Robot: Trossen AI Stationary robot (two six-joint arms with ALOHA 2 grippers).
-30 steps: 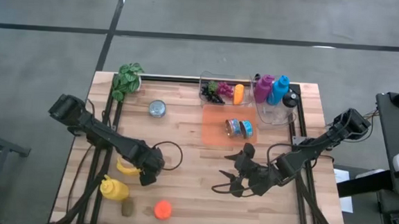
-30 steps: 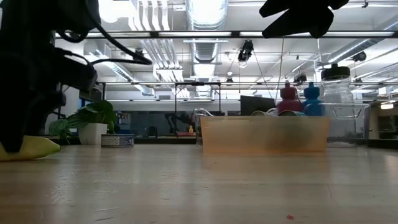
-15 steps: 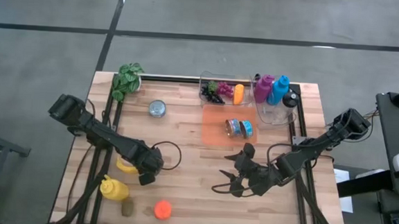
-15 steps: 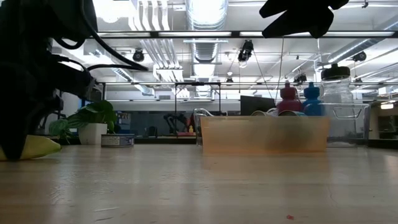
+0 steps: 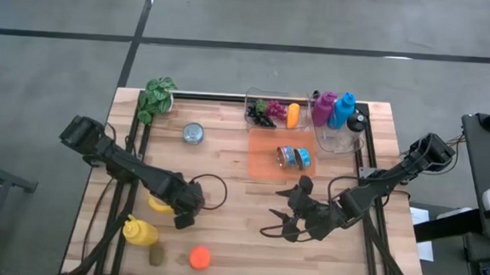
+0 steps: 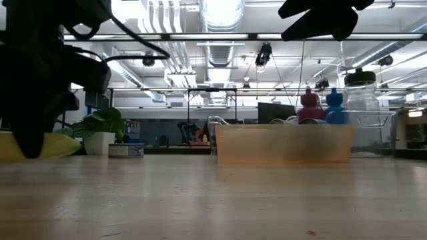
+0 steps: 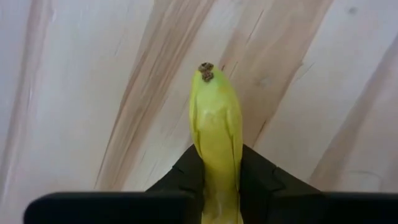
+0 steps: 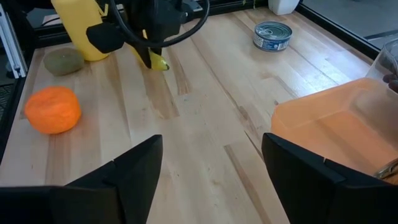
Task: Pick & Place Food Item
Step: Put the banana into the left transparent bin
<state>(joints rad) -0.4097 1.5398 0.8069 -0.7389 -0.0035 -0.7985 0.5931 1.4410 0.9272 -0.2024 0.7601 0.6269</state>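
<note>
A yellow banana (image 5: 157,205) is near the table's left front; its dark-tipped end (image 7: 206,67) shows in the left wrist view. My left gripper (image 5: 185,209) is shut on it. In the low view the banana (image 6: 47,145) hangs a little above the wood. My right gripper (image 5: 289,219) hovers open over the table's middle front, with nothing between its fingers (image 8: 134,174). An orange tray (image 5: 265,160) holding cans lies at the back middle. My left gripper pinches the banana's two sides (image 7: 216,155) between its two fingers, some way back from the dark-tipped end. The fingers come from above, pointing down, and lie across the banana. The banana is about level and a little clear of the table.
A yellow squeeze bottle (image 5: 139,232), a kiwi (image 5: 157,253) and an orange (image 5: 199,257) lie at the front left. A tin can (image 5: 193,133) and a potted plant (image 5: 156,98) stand at the back left. A clear bin (image 5: 272,112) and bottles (image 5: 336,109) are at the back right.
My left gripper has shut on the banana and risen a little. The banana, which lay on the table, is now lifted just clear of it.
</note>
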